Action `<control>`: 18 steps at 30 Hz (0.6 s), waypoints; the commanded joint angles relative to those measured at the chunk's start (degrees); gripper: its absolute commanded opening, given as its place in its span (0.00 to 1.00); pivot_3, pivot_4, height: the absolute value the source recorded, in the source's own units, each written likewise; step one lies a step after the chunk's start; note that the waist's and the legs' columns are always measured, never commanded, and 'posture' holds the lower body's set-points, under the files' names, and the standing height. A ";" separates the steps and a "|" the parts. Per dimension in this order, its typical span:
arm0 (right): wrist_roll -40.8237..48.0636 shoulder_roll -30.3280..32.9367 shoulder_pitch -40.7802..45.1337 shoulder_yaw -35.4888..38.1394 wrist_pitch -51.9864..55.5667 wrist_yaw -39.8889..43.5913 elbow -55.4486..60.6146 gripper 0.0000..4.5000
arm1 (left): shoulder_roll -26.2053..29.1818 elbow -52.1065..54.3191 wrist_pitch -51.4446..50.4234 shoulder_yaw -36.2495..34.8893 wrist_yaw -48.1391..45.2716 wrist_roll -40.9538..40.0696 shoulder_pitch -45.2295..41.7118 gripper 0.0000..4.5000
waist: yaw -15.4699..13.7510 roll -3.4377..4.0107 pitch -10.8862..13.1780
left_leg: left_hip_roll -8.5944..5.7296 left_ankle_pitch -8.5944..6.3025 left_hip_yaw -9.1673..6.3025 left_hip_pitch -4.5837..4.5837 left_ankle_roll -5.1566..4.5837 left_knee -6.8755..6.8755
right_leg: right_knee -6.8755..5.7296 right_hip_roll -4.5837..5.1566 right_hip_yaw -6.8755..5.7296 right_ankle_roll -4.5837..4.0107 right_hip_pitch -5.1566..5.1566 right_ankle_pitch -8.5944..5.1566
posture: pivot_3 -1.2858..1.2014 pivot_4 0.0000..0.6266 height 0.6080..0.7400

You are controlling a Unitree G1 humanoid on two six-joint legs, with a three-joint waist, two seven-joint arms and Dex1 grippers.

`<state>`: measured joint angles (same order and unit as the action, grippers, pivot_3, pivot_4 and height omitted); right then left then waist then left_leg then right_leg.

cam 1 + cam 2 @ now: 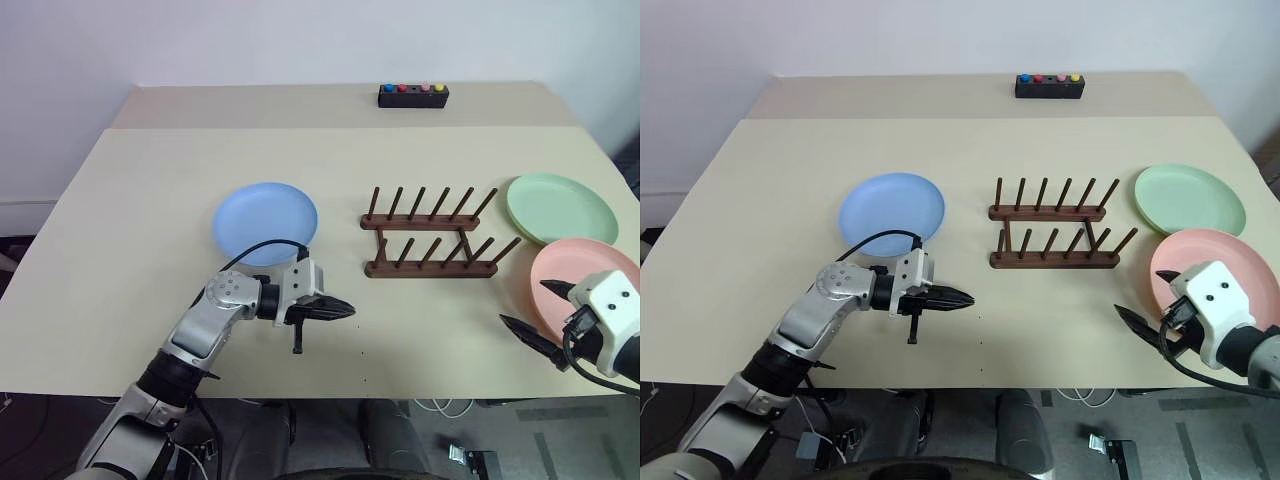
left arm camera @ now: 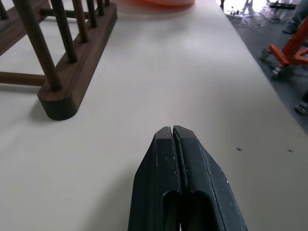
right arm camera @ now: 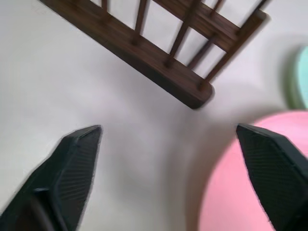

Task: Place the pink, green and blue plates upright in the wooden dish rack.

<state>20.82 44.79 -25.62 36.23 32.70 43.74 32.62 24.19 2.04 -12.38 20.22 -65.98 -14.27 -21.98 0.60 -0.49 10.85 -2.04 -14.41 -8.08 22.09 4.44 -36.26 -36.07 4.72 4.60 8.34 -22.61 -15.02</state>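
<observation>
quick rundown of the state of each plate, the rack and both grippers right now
round light blue plastic plate: flat on the table, left of the rack
round pale green plastic plate: flat on the table, right of the rack
round salmon pink plastic plate: flat, overlapping the green plate's near edge
dark brown wooden dish rack: empty, no plate between its pegs
left gripper: shut, holding nothing
right gripper: open wide, empty

Dark-stained wooden dish rack (smooth pegs), matte plastic pink plate, matte table

The wooden dish rack stands between one plate left and two plates right.
</observation>
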 commanded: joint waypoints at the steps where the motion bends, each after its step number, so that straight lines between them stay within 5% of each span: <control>1: -2.92 -1.03 -0.24 0.24 2.78 -4.67 0.35 0.99 | -0.17 1.68 0.60 -0.55 -0.17 -0.67 -0.32 0.00 | 0.02 0.00 0.00 | 0.00 0.00 0.00 0.00 0.00 0.00 | 0.00 0.00 0.00 -0.02 0.00 -0.01 | 0.52 0.24 1.00; 9: -7.41 -1.95 1.09 -6.37 6.22 -10.53 0.07 0.94 | -1.35 0.69 0.96 0.36 0.43 0.26 -1.22 0.00 | 0.07 0.02 -0.01 | 0.00 0.00 0.01 0.01 0.00 0.03 | 0.00 0.00 0.00 -0.12 -0.04 -0.06 | 0.52 0.24 1.00; 12: -9.01 -2.07 1.37 -7.61 5.96 -11.80 -0.37 0.70 | -1.28 0.96 0.90 0.31 0.60 0.24 -1.07 0.00 | 0.06 0.02 -0.01 | 0.00 0.00 0.01 0.02 0.00 0.01 | 0.00 0.00 0.00 -0.11 -0.04 -0.06 | 0.52 0.24 1.00; 18: -11.81 -1.17 1.77 -8.36 5.60 -12.55 -1.41 0.00 | -1.02 1.16 0.84 0.19 0.89 0.30 -0.72 0.00 | 0.06 0.01 -0.01 | 0.00 0.00 0.01 0.02 0.00 0.01 | 0.00 0.00 0.00 -0.10 -0.04 -0.05 | 0.52 0.24 1.00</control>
<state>9.99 42.98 -24.04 27.35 39.02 31.64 31.11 23.10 2.18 -12.07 20.92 -65.20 -13.89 -22.62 0.67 -0.47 10.85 -2.04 -14.41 -8.08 22.11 4.44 -36.24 -36.07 4.72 4.60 8.24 -22.65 -15.07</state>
